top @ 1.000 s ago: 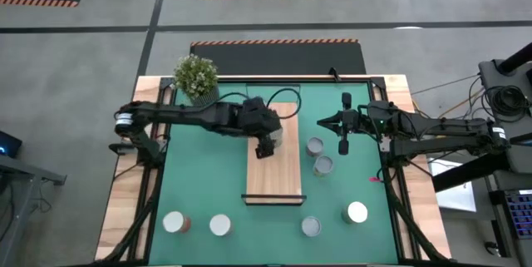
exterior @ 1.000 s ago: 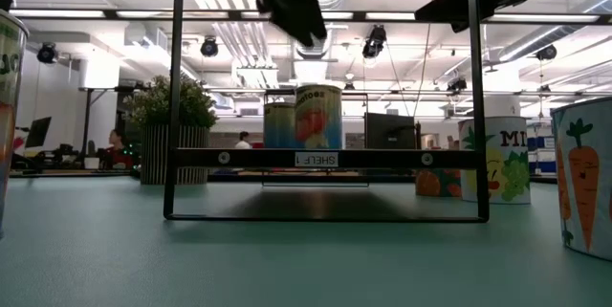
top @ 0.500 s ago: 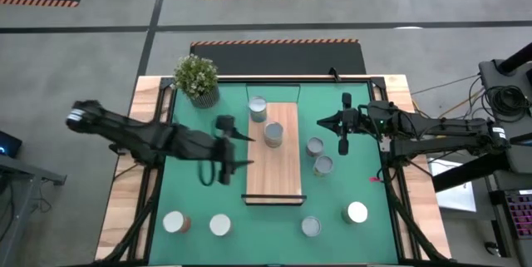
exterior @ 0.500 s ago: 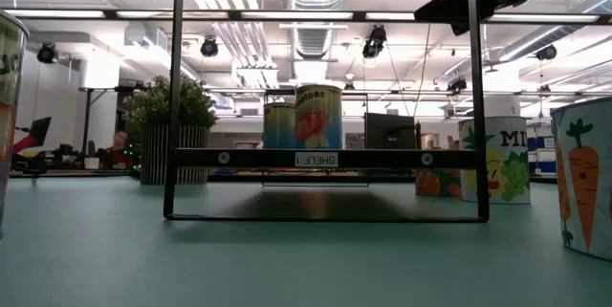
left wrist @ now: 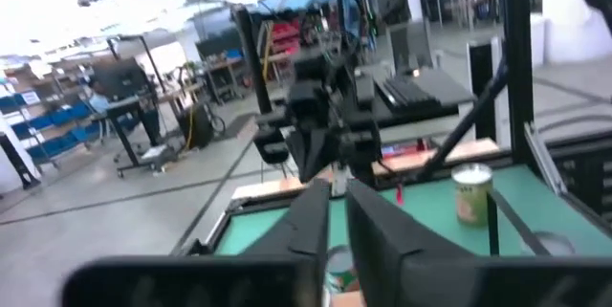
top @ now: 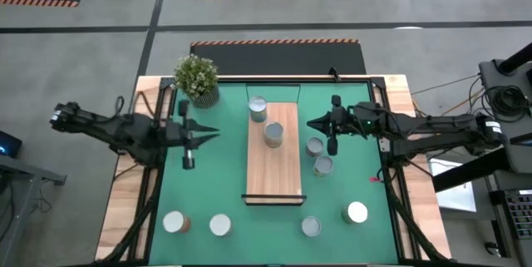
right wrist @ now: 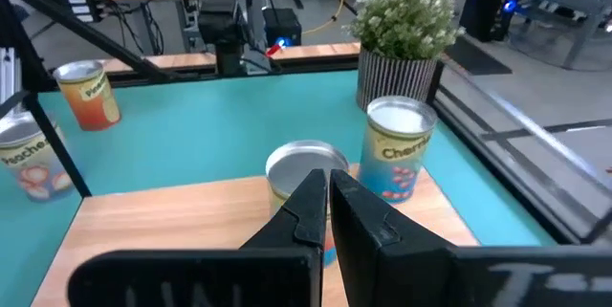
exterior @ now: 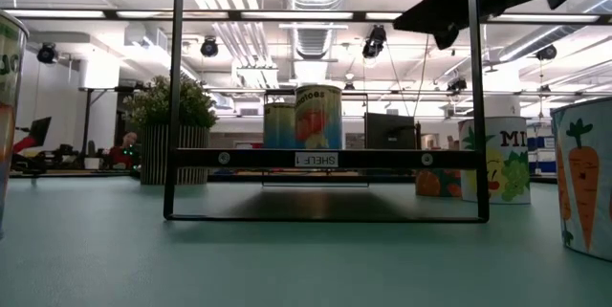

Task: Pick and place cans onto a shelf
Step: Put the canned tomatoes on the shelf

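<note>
Left gripper (top: 188, 162) is seen pinched closed and empty over the green mat (top: 208, 184), right gripper (top: 332, 145) closed too, beside the shelf (top: 274, 163). The right wrist view shows the labels on the two shelf cans (right wrist: 396, 159): silver tops, "Cherries" lettering.

Eight cans: two (top: 258, 108) (top: 273, 134) on the one wooden shelf (top: 273, 175), six (top: 315, 146) (top: 322, 165) (top: 357, 213) (top: 311, 227) (top: 219, 224) (top: 175, 222) on the green mat (top: 208, 184). One potted plant (top: 196, 78). Two arms.
</note>
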Robot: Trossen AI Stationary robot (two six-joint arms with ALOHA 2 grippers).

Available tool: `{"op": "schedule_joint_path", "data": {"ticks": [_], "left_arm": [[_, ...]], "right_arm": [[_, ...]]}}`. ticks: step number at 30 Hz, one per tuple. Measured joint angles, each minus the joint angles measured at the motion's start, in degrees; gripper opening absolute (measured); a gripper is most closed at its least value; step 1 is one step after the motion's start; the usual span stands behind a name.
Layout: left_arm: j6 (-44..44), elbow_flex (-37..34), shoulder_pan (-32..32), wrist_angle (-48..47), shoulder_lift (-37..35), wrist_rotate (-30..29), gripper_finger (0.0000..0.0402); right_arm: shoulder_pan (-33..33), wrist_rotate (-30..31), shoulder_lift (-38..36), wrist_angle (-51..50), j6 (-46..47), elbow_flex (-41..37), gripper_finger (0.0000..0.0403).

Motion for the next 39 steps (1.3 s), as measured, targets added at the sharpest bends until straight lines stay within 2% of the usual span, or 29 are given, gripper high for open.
{"op": "schedule_joint_path", "data": {"ticks": [2, 8, 15, 21, 31, 39], "left_arm": [[0.0, -0.9, 0.0, 0.0, -2.4, 0.0, 0.0006], [-0.2, -2.6, 0.0, -0.2, -7.6, -0.5, 0.0014], [-0.3, -6.1, 0.0, -0.2, -9.8, -0.5, 0.0001], [1.9, -5.9, 0.0, 0.1, -10.8, -0.5, 0.0000], [0.6, -4.7, 0.0, -5.2, -12.9, -0.7, 0.0000], [0.4, -4.8, 0.0, -9.0, -15.6, -0.6, 0.0000]], "right_arm": [[0.7, 0.0, 1.5, 1.9, 0.5, 0.0, 0.0009], [3.1, 0.9, 4.2, 5.4, 3.1, 0.0, 0.0009], [5.5, 6.0, 6.5, 9.9, 5.9, 0.0, 0.0009], [5.9, 6.0, 10.4, 17.4, 6.9, 0.5, 0.0009], [5.9, 6.5, 20.6, 15.6, 7.0, 10.2, 0.0009], [5.9, 12.3, 29.1, -0.5, 11.1, 22.1, 0.0009]]}}
